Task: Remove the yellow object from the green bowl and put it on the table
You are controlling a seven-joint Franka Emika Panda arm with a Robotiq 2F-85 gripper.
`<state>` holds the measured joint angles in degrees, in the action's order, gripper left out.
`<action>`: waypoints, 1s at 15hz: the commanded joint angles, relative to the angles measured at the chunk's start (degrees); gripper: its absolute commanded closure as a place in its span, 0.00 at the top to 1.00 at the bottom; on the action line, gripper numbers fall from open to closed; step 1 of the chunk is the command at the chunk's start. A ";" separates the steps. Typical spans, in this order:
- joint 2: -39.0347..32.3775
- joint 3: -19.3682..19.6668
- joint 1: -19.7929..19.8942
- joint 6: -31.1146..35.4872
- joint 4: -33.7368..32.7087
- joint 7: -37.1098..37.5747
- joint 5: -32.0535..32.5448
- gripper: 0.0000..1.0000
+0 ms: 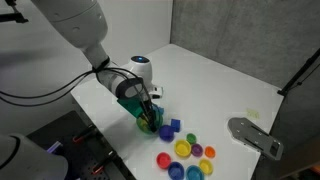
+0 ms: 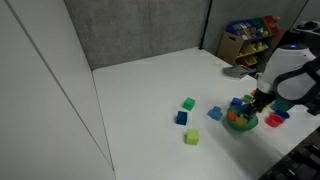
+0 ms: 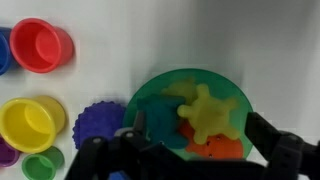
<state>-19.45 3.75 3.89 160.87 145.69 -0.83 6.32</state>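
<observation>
Yellow object [image 3: 207, 112] lies inside the bowl [image 3: 152, 97], touching an orange piece [image 3: 222, 150]. The gripper [image 3: 200, 142] hangs just above the bowl, jaws apart. Closing off-centre could catch the orange piece too, or nudge the rim and tip the bowl onto the table [image 3: 160, 35].

Green bowl [image 3: 152, 96], yellow object [image 3: 208, 112], white table [image 3: 200, 35], red cup [image 3: 40, 45], yellow cup [image 3: 30, 122]

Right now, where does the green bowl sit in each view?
In an exterior view: green bowl low centre, under the gripper.
In an exterior view: green bowl right side, lower half.
Wrist view: green bowl lower centre-right, jaws at its lower edge.
Shared landmark: the gripper, directly over the green bowl in every view.
</observation>
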 commanded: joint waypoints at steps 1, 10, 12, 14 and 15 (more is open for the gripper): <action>-4.26 -0.21 -0.28 2.31 -2.65 -0.59 -0.97 1.00; -6.47 -0.69 -1.55 3.96 -3.30 -0.15 -1.01 0.17; -5.84 -1.13 -1.44 3.13 -3.12 -0.13 -1.61 0.05; -4.77 -1.14 -1.40 2.16 -3.03 0.31 -2.24 0.02; -4.16 -1.24 -1.30 1.59 -2.95 0.37 -2.66 0.05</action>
<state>-25.22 2.89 2.38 164.41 142.69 -0.70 5.52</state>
